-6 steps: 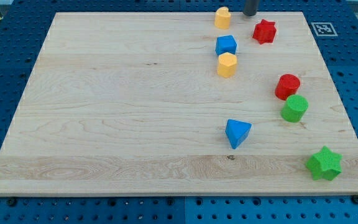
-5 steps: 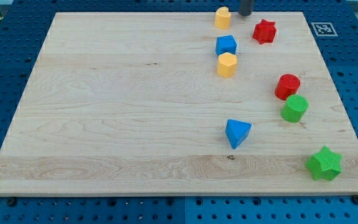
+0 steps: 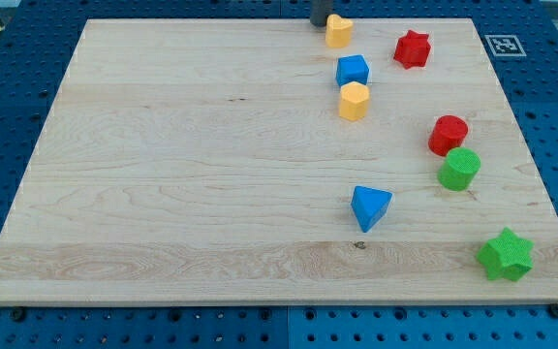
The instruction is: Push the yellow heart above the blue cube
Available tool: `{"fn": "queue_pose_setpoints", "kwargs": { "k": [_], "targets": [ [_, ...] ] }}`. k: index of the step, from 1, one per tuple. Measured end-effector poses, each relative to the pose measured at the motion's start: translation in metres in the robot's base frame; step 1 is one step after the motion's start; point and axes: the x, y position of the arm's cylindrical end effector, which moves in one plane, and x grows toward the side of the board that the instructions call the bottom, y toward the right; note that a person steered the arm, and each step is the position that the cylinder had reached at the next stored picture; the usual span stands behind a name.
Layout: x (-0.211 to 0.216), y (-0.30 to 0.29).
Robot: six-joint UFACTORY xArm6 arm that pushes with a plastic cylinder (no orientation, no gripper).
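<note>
My tip (image 3: 319, 24) sits at the bench's (image 3: 163, 194) top edge, just beside the yellow heart (image 3: 338, 31) on the heart's left side. There is no claw here, only a bare rod, so nothing is held. The heart lies to the tip's right, near the top edge, and already sits above the blue cube (image 3: 353, 70), slightly to its left. A small push rightward would likely line it up directly above.
</note>
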Motion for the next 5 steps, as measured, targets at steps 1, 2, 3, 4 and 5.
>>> {"fn": "queue_pose_setpoints", "kwargs": {
  "k": [1, 2, 3, 4, 5],
  "targets": [
    [0.019, 0.055],
    [0.02, 0.077],
    [0.02, 0.074],
    [0.038, 0.064],
    [0.045, 0.062]
  ]
}}
